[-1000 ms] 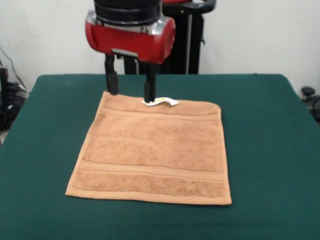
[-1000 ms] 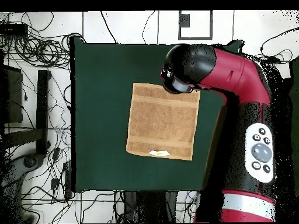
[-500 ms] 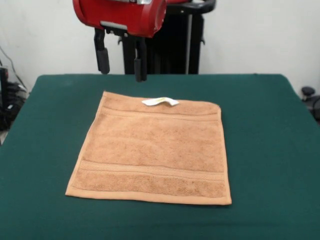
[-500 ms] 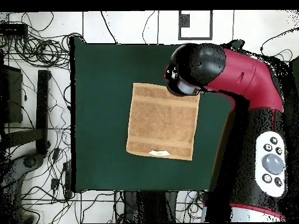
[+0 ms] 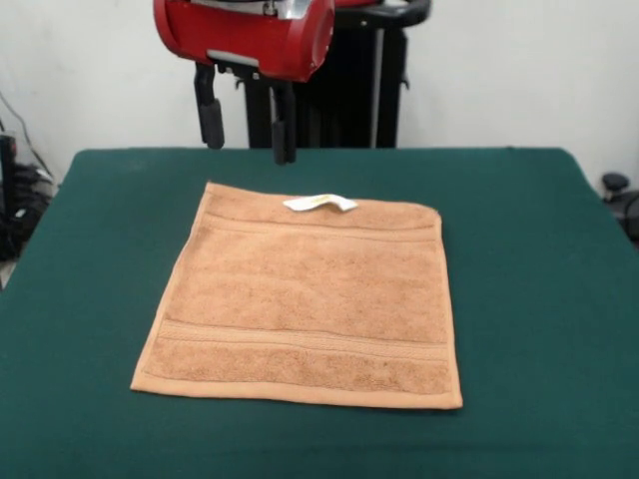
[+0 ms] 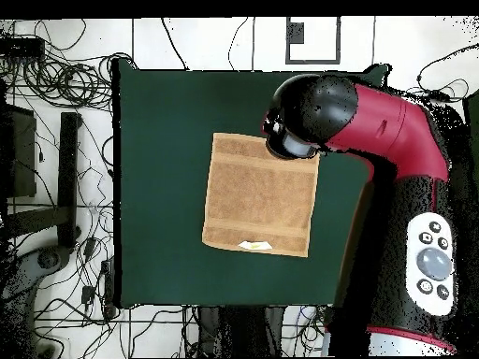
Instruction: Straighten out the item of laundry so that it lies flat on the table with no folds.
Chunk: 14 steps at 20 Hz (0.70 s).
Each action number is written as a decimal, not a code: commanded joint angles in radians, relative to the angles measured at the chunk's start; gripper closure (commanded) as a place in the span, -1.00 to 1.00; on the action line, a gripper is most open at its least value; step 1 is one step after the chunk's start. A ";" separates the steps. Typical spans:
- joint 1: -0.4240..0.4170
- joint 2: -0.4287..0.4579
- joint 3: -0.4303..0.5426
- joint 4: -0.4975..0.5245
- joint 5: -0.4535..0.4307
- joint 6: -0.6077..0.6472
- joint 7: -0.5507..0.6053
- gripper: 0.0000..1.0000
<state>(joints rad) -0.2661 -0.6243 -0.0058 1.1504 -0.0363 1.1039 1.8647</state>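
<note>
- Front view is showing you the gripper [image 5: 246, 135] hanging high above the towel's near left corner, its two fingers [image 5: 209, 122] spread apart and holding nothing.
- A second ago those fingers were already high above the towel's [image 5: 305, 299] near edge, away from the tag [image 5: 319, 203]; since then the arm has been lifting away, and over the last half second it is barely drifting, sinking only a touch.
- You are seeing the towel lying spread near the table's middle, roughly square, both border bands running straight and all four corners out; it is not shifting between the pictures.
- The tag is lying curled on top of the far edge, the only thing not quite flat.
- Overhead view is agreeing: the towel [image 6: 260, 194] is lying as a clean rectangle on the green, with the arm's head [image 6: 313, 114] hanging over one corner.
- By my reading you are looking at a release and retreat, so the straightening is looking finished or nearly so.
</note>
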 commanded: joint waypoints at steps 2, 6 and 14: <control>0.005 -0.015 0.088 0.217 -0.031 0.071 -0.122 -1.00; -0.004 -0.031 0.093 0.257 -0.040 0.050 -0.140 -1.00; -0.023 -0.035 0.099 0.300 -0.075 -0.010 -0.165 -1.00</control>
<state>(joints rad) -0.2893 -0.6807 -0.0054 1.2611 -0.0455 1.1035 1.8647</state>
